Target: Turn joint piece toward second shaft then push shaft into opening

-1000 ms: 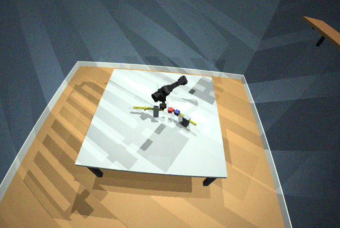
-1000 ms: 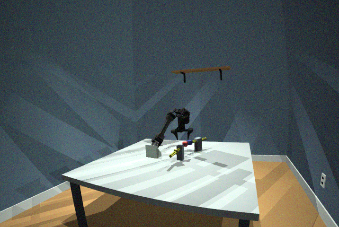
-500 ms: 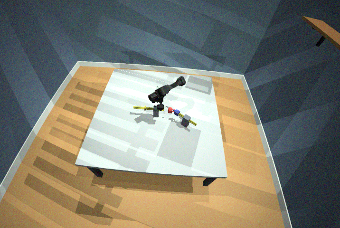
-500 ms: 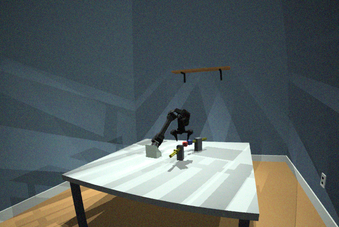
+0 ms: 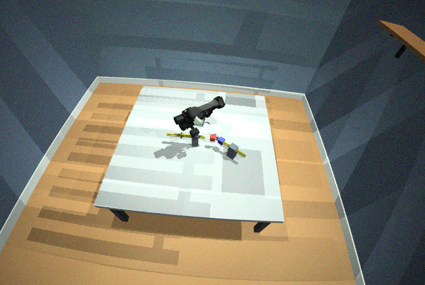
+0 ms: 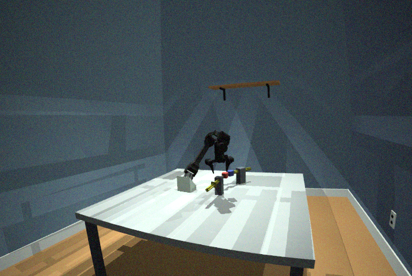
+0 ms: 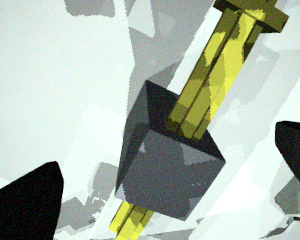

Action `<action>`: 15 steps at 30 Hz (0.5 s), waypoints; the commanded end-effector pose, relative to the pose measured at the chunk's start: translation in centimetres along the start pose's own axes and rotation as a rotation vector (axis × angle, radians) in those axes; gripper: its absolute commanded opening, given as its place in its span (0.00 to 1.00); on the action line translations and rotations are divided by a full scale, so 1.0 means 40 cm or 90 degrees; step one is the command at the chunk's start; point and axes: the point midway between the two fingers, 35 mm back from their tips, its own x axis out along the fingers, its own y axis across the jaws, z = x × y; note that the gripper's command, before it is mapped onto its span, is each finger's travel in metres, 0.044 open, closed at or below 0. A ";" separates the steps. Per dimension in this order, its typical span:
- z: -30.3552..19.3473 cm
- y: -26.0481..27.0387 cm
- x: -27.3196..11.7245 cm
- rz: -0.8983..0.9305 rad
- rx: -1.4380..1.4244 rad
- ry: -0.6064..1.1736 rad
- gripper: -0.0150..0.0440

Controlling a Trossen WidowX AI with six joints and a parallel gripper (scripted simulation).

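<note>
My gripper is open and empty, above the dark grey second block, its fingers on either side in the wrist view. The yellow second shaft runs through this block and has a crosswise collar on its outer part. The red joint piece stands apart from the shaft's inner end, with a gap between. It is hinged to the blue piece on the fixed shaft. Its opening's exact direction cannot be told.
The fixed block stands beyond the joint. The arm's pale base is on the white table, behind the shafts in the top view. A brown wall shelf is far off.
</note>
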 end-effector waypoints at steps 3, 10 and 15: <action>0.067 -0.043 -0.016 -0.006 -0.123 -0.010 1.00; 0.143 -0.104 -0.027 -0.015 -0.276 -0.015 1.00; 0.195 -0.154 -0.031 -0.021 -0.385 -0.017 1.00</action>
